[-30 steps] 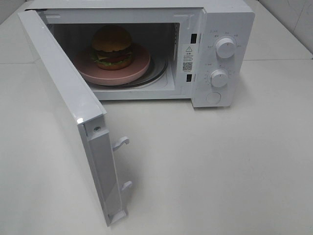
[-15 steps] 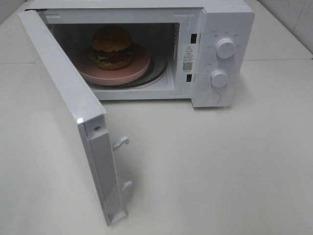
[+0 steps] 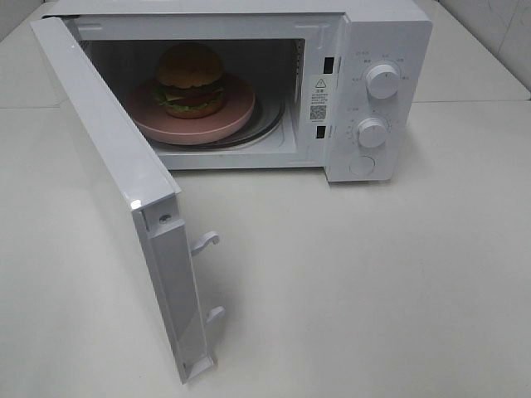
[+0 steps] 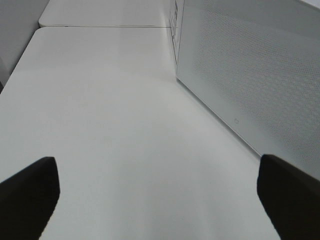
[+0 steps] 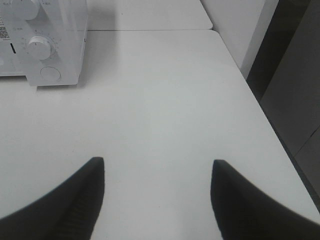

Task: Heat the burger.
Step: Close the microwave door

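Note:
The burger (image 3: 190,80), with brown bun and green lettuce, sits on a round pink plate (image 3: 236,112) inside the white microwave (image 3: 382,33). The microwave door (image 3: 108,166) stands wide open toward the front left. Neither gripper shows in the exterior high view. In the left wrist view my left gripper (image 4: 160,195) is open and empty above the table, beside the door's perforated outer face (image 4: 250,75). In the right wrist view my right gripper (image 5: 157,190) is open and empty over the table, away from the microwave's control panel (image 5: 42,50).
The microwave has two round knobs (image 3: 382,80) and a round button (image 3: 362,166) on its right panel. The white table (image 3: 373,282) reaches to an edge on the right (image 5: 255,100), with a dark gap beyond it.

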